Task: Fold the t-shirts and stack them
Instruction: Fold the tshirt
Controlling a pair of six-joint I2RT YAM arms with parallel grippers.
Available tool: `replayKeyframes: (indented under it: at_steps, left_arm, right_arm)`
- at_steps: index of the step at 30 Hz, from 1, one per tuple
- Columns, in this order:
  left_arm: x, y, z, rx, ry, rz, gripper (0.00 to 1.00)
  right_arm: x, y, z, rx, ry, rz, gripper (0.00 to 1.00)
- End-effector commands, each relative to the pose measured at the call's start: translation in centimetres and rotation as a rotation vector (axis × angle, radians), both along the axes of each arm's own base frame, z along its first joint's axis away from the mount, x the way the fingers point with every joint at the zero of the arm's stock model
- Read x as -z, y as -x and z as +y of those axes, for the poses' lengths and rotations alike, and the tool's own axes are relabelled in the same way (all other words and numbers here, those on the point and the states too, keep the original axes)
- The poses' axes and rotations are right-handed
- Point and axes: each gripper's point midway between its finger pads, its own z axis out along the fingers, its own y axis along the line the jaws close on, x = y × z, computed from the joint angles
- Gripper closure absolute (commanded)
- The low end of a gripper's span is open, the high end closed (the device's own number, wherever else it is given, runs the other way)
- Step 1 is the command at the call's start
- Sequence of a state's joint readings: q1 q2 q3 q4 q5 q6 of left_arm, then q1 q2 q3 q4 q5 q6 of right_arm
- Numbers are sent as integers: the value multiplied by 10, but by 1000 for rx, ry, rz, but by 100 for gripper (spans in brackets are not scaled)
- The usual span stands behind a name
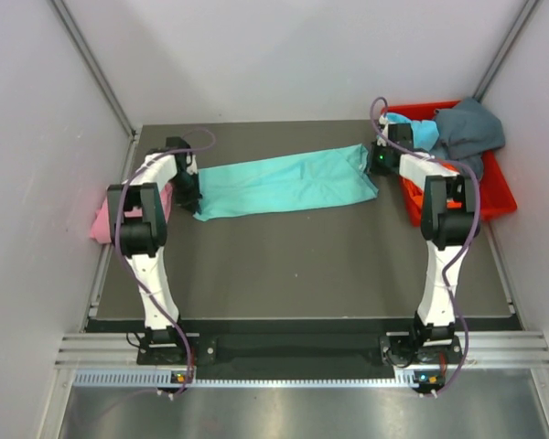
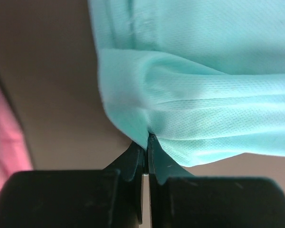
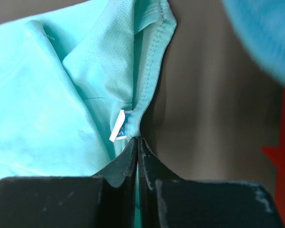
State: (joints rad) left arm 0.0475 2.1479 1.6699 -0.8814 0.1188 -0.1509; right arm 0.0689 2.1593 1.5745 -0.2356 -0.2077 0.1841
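Teal t-shirt stretched btwn L gripper & R gripper, each pinching one end tight.

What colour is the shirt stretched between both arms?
The soft cloth t-shirt is teal, clearest in top external view.

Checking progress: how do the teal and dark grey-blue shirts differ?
The teal cloth t-shirt is stretched long; the dark grey-blue cloth t-shirt sits crumpled in the red plastic bin. The left end effector and right end effector pinch the teal one, not the grey-blue one. Both are plain cloth.
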Motion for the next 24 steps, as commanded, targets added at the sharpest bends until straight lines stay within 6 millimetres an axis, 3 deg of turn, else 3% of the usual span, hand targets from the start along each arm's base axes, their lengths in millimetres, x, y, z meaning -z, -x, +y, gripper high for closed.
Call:
replayKeyframes:
  at_steps: [1, 2, 5, 10, 20, 22, 23, 24]
  left_arm:
    - [-10, 19, -19, 51, 1, 11, 100]
    - [-13, 21, -30, 81, -5, 5, 100]
    - [-18, 30, -39, 114, -17, 1, 100]
    - [-25, 44, -46, 144, -26, 3, 100]
    - [-33, 83, -57, 200, -27, 24, 100]
    - [-34, 90, -56, 206, -29, 31, 98]
    - [-38, 91, -56, 207, -30, 19, 84]
    - [-39, 92, -55, 206, -33, 17, 77]
  right_arm:
    - [-22, -28, 2, 16, -38, -69, 100]
    - [-24, -34, 1, 25, -43, -81, 100]
    - [-29, -46, 3, 31, -58, -101, 100]
    - [-28, -62, 7, 45, -88, -118, 100]
    - [-47, -99, 22, 57, -114, -212, 100]
    - [-50, -100, 20, 74, -92, -223, 86]
    - [-61, -99, 18, 76, -91, -240, 75]
    - [-69, -97, 18, 72, -87, -253, 56]
